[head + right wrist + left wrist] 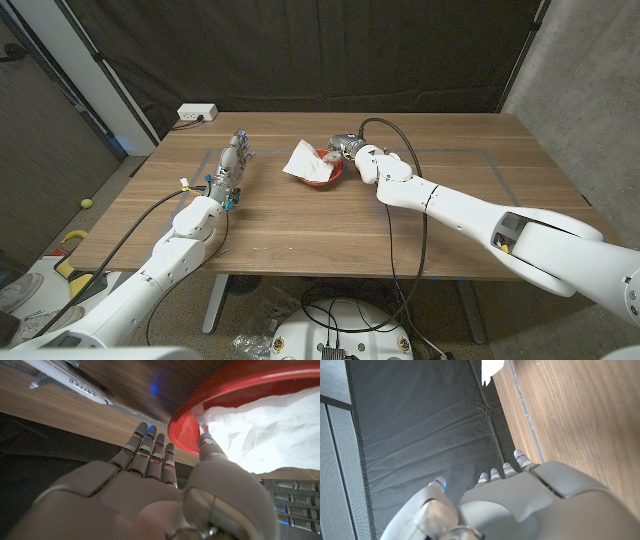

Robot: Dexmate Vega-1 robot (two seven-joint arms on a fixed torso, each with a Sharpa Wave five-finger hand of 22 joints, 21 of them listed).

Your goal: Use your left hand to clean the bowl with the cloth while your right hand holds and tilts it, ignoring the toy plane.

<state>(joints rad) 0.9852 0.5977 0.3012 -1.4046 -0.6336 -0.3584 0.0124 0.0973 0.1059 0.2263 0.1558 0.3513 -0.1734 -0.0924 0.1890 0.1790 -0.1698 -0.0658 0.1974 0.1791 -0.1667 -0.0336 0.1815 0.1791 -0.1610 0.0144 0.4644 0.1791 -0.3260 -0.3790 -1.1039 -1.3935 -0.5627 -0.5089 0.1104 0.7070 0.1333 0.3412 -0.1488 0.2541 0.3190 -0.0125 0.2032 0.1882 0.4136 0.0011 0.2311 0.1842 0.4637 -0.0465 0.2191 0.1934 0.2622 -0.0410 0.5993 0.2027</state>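
Head view shows my left hand open, holding nothing — the cloth in the bowl lies to its right, where my right hand is at the rim, still part open.

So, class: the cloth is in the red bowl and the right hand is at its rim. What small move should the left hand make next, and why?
Probably reach the left hand toward the cloth. It stands open and apart from the red bowl, while the right hand is already at the rim, so gripping the cloth looks like the missing step.

The toy plane bears the word "UNITED" on its fuselage.
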